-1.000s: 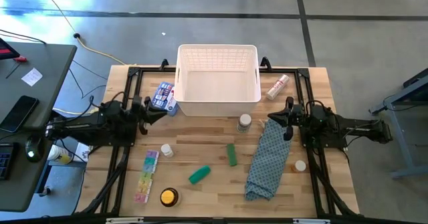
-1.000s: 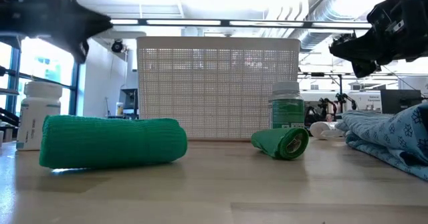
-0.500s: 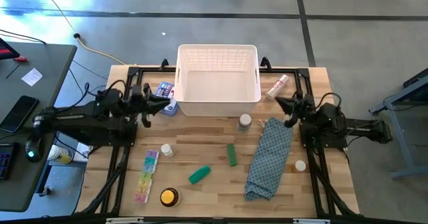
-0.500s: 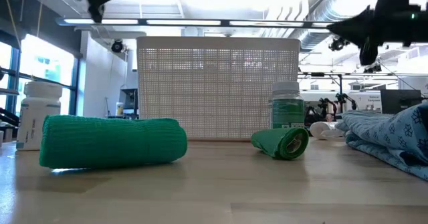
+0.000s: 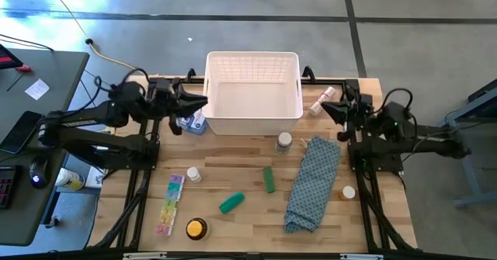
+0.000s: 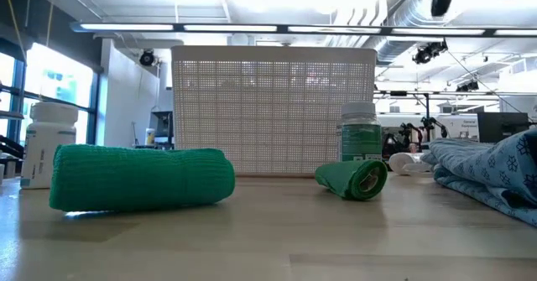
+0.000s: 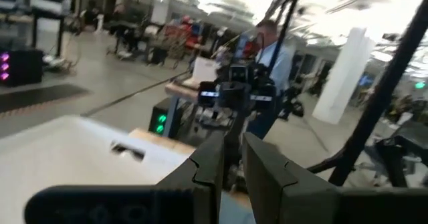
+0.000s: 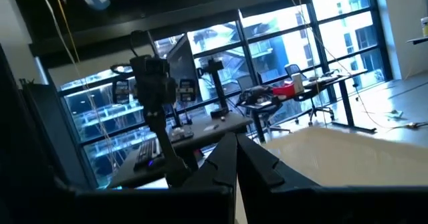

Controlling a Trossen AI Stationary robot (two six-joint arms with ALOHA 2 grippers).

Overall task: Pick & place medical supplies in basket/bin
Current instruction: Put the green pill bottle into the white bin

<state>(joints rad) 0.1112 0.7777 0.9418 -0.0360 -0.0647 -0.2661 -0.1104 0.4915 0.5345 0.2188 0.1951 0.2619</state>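
Arms raised beside basket point(image 5: 253, 89), left pincer point(image 5: 203, 102) slightly parted, right pincer point(image 5: 324, 108) clenched empty.

Two dark, near-black jointed arms built of blocky housings and rounded joint casings; each ends in a tool, the left tool point(image 5: 203, 102) and the right tool point(image 5: 324, 109), with two flat, tapering matte-black fingers point(image 7: 267, 177); thin black cables loop along the links; each arm is mounted on a black tubular frame.
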